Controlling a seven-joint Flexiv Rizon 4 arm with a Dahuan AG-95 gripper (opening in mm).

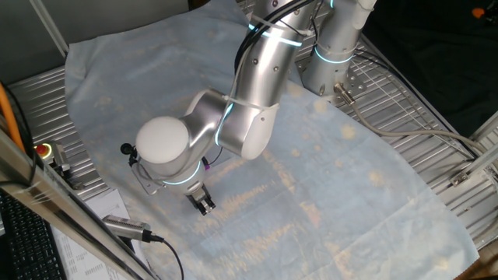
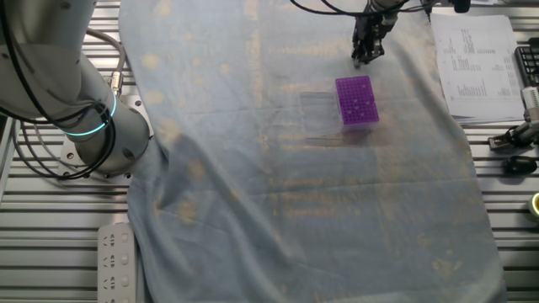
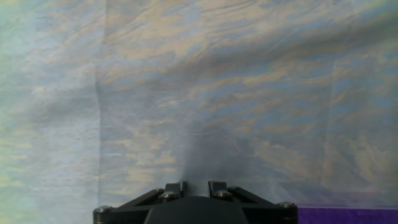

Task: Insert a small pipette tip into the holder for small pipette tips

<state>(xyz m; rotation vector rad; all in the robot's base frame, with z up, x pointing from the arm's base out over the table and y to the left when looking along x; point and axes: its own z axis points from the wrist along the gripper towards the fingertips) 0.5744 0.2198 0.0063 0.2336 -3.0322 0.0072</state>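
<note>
The holder for small pipette tips (image 2: 356, 100) is a flat purple block with dark holes, lying on the grey-blue cloth. My gripper (image 2: 362, 55) hangs just beyond its far end, pointing down. In one fixed view the gripper (image 1: 205, 205) is low over the cloth and the arm hides the holder. The hand view shows only the finger bases (image 3: 173, 188) close together, and a purple strip of the holder (image 3: 348, 216) at the bottom right. The small pipette tip does not show in any view.
A wrinkled cloth (image 2: 295, 194) covers the table. Printed papers (image 2: 474, 63) lie beside it at the far right, with cables and small devices (image 2: 514, 139) near them. The arm's base (image 2: 93, 126) stands at the left, and a metal grid borders the cloth.
</note>
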